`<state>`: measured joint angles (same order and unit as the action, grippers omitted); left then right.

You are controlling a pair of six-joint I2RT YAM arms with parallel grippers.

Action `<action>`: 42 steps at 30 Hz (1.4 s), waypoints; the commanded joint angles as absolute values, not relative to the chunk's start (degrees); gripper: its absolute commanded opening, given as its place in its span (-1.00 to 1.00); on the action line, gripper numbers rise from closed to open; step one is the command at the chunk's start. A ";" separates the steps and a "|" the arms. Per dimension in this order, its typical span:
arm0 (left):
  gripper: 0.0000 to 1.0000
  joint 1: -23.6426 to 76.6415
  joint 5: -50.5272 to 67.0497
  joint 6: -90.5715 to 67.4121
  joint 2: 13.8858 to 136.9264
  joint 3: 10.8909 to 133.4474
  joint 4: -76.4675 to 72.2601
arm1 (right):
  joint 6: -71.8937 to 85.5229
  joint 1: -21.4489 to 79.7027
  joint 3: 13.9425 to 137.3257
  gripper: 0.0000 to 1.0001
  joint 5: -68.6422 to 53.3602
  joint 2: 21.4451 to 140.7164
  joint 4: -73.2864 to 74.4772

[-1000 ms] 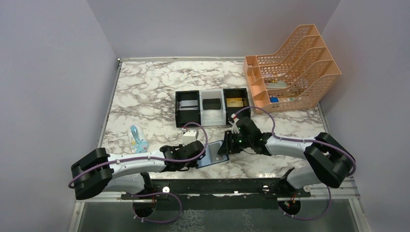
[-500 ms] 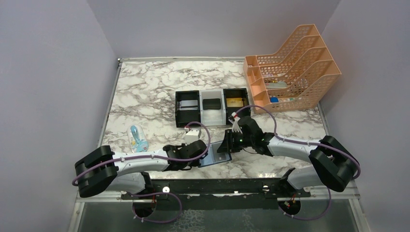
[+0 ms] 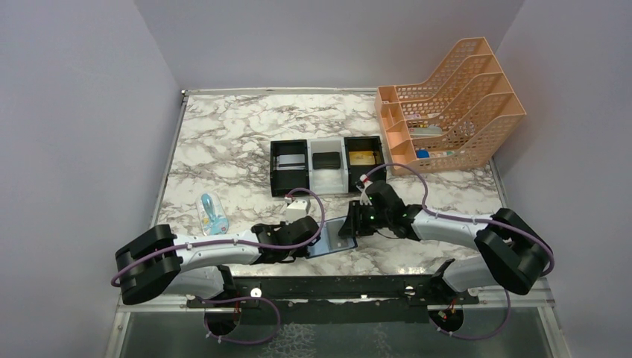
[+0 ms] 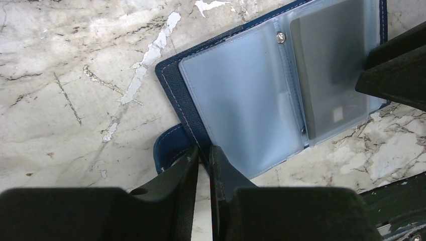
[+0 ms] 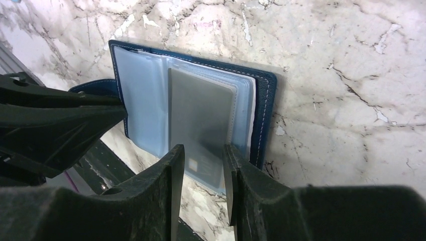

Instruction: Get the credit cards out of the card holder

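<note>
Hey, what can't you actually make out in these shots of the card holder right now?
- Right wrist view: the right gripper covers the grey card's near end; contact unclear.
- Left wrist view: the right gripper hides the card holder's far edge.
- Top view: the gold card in the box tray is too small to read.

- The whole bench (image 3: 223, 142) is taken in from a fixed camera set high above the near edge, faced down and forward, from afar.
- The left wrist view is aimed down past its own jaws, close upon the open holder (image 4: 241, 100).
- The right wrist view is aimed at it from the opposite side, equally close.
- The holder is shared by all three views.
</note>
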<state>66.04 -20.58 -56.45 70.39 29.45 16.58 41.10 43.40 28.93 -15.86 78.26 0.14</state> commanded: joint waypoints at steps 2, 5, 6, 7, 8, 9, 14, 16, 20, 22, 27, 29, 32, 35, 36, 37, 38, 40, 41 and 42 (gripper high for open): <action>-0.67 66.48 -19.69 -55.94 69.61 28.65 17.03 | 40.36 43.51 29.36 -0.28 -16.22 81.15 -0.88; -0.67 66.53 -19.60 -55.72 69.90 28.64 16.84 | 40.19 43.51 29.85 -0.28 -18.22 82.57 -1.66; -0.67 66.53 -19.56 -55.72 70.06 28.65 16.78 | 40.33 43.51 29.88 -0.28 -18.68 82.78 -1.99; -0.67 66.50 -19.47 -55.65 70.19 28.73 16.76 | 40.42 43.51 29.99 -0.28 -18.59 82.85 -1.76; -0.67 66.51 -19.39 -55.64 70.24 28.74 16.78 | 40.61 43.51 30.19 -0.28 -17.75 82.58 -1.01; -0.68 66.51 -19.30 -55.63 70.38 28.81 16.74 | 40.88 43.51 30.02 -0.28 -16.45 81.83 -0.70; -0.69 66.52 -19.40 -55.72 70.24 28.65 16.75 | 40.80 43.48 29.91 -0.25 -10.74 78.01 2.36; -0.68 66.49 -19.51 -55.66 70.22 28.72 16.66 | 39.94 43.49 30.64 -0.24 -10.20 78.29 3.73; -0.69 66.52 -19.60 -55.63 70.38 28.81 16.55 | 40.48 43.51 29.18 -0.24 -12.97 79.55 0.77; -0.69 66.60 -19.48 -55.62 70.61 28.83 16.49 | 40.95 43.51 28.42 -0.24 -15.35 81.10 -0.88; -0.70 66.60 -19.08 -55.32 71.23 28.98 16.22 | 41.30 43.49 27.95 -0.31 -18.80 82.64 -3.67; -0.70 66.58 -18.99 -55.07 71.49 29.14 16.18 | 41.31 43.50 28.07 -0.36 -19.65 81.82 -4.45; -0.71 66.66 -18.98 -55.10 71.70 29.27 16.15 | 41.56 43.46 28.61 -0.41 -19.78 80.05 -4.47; -0.72 66.67 -18.98 -55.11 71.80 29.35 16.00 | 41.44 43.51 29.45 -0.43 -19.69 78.50 -3.85; -0.71 66.68 -18.98 -55.11 71.88 29.33 16.05 | 41.48 43.51 29.66 -0.44 -19.73 78.13 -3.74; -0.72 66.66 -18.98 -55.11 71.89 29.41 16.00 | 41.37 43.51 29.89 -0.44 -19.77 77.85 -3.50; -0.72 66.68 -18.98 -55.03 71.89 29.36 16.00 | 41.25 43.51 30.06 -0.45 -19.71 77.64 -3.11; -0.72 66.69 -18.98 -55.02 71.89 29.31 16.00 | 41.06 43.51 30.32 -0.47 -19.39 77.13 -2.42; -0.72 66.64 -18.98 -55.06 71.89 29.28 16.07 | 41.05 43.48 30.24 -0.48 -19.28 76.75 -2.19; -0.72 66.69 -19.03 -55.10 71.85 29.34 16.03 | 41.03 43.50 30.13 -0.48 -19.19 76.40 -1.99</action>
<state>66.13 -20.51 -55.53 70.57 29.45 16.97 41.25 43.13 29.28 -17.89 78.32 -3.09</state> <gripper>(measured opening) 0.142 0.264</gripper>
